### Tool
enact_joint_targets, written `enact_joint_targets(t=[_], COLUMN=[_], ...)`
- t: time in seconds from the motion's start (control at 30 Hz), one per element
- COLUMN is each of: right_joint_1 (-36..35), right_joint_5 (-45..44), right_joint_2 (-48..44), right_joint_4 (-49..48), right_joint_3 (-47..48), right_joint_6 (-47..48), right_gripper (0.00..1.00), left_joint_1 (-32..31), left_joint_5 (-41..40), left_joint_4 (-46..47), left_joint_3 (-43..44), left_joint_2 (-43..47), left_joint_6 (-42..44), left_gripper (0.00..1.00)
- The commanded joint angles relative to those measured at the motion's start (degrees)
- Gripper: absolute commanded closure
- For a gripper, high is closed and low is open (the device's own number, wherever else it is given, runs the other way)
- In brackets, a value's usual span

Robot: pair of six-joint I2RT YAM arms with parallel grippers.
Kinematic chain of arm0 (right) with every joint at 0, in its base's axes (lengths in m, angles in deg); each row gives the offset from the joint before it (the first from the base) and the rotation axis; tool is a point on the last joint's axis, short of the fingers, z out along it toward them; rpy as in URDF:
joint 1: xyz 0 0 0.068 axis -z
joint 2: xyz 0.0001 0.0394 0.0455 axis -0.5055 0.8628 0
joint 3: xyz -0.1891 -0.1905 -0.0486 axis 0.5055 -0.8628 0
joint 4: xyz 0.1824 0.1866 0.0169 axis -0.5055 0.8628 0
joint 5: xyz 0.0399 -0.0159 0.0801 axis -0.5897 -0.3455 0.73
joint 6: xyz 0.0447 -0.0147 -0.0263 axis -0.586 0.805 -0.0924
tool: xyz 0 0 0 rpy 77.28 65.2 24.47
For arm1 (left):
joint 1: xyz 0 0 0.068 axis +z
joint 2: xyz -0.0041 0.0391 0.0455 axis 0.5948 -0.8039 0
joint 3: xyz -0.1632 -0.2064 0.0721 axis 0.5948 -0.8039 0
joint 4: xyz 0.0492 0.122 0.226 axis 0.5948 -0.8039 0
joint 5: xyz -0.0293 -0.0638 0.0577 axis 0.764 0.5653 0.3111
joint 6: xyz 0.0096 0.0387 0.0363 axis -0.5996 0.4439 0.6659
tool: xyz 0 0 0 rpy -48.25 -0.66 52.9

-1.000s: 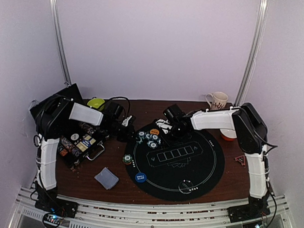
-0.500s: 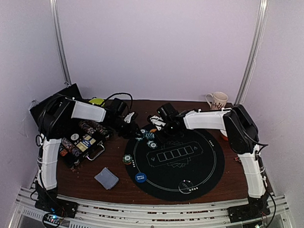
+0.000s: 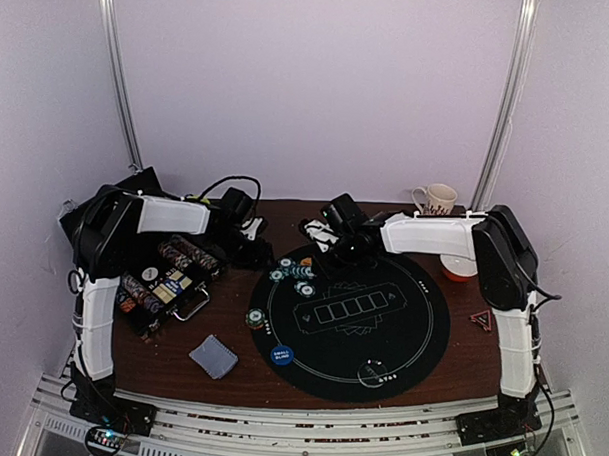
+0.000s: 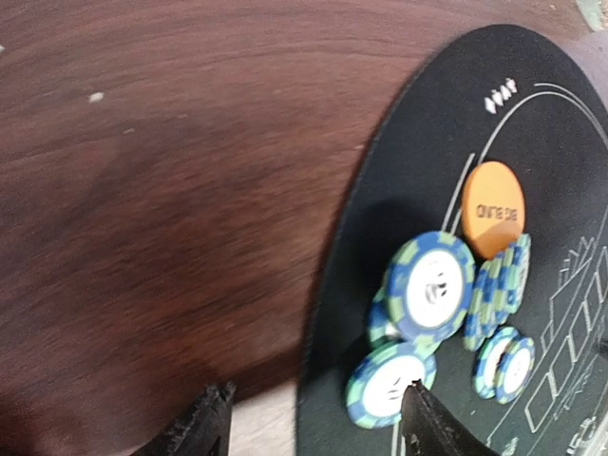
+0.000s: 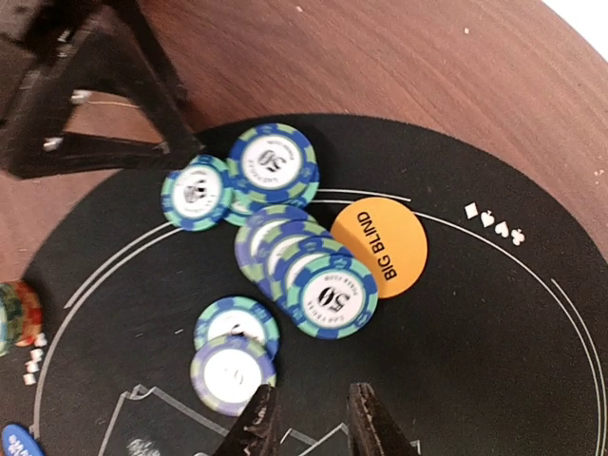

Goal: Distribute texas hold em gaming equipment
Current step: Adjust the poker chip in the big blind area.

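Observation:
Several blue-and-teal striped poker chips [image 3: 295,276] lie fanned at the back left edge of the round black mat [image 3: 401,321], next to the orange Big Blind button [image 5: 380,245]. In the right wrist view a "50" chip [image 5: 332,296] tops the fanned row, with two loose chips [image 5: 233,351] nearer my fingers. My left gripper [image 4: 316,408] stands open over the mat's edge, one teal chip [image 4: 388,382] lying by its right finger. Just above the mat my right gripper [image 5: 312,408] hovers narrowly open, holding nothing. The blue Small Blind button [image 3: 281,354], a multicoloured chip stack [image 3: 254,318] and the grey-blue cards [image 3: 213,356] lie toward the front left.
An open chip case [image 3: 163,278] with chip rows sits at the left. A patterned mug [image 3: 437,201] stands at the back right, a red-and-white bowl [image 3: 457,266] beside the mat, a small red triangle [image 3: 480,318] at the right. Both grippers are close together over the mat's back left.
My left gripper's jaws have opened wide at the mat's edge and it has drawn slightly back from the chips. My right gripper swung left, then back right a little.

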Motion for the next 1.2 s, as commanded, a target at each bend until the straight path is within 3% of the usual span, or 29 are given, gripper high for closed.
enact_joint_targets(t=[0.0, 0.3, 0.83, 1.0, 1.17], right_joint_1=[-2.25, -4.58, -4.51, -4.51, -4.53], right_joint_5=[1.98, -0.18, -8.45, -7.98, -6.88], right_joint_2=[-4.13, -1.8, 10.74, 9.34, 2.08], right_joint_4=[0.81, 1.38, 3.7, 4.3, 3.72], right_joint_3=[-4.68, -7.08, 8.48, 10.33, 8.66], right_joint_6=[-1.8, -3.82, -4.88, -3.64, -1.11], right_gripper=[0.72, 0.75, 0.82, 0.82, 0.74], left_joint_1=[0.36, 3.73, 8.96, 9.79, 9.73], left_joint_5=[-3.52, -3.9, -4.07, -5.11, -6.05], left_joint_4=[-1.59, -4.76, -5.5, -6.49, -8.11], left_joint_3=[0.74, -3.56, -10.94, -12.24, -12.61], left_joint_2=[6.2, 15.18, 25.55, 27.49, 30.25], left_joint_6=[3.2, 4.88, 5.32, 6.13, 8.26], left_gripper=[0.35, 0.34, 0.32, 0.32, 0.32])
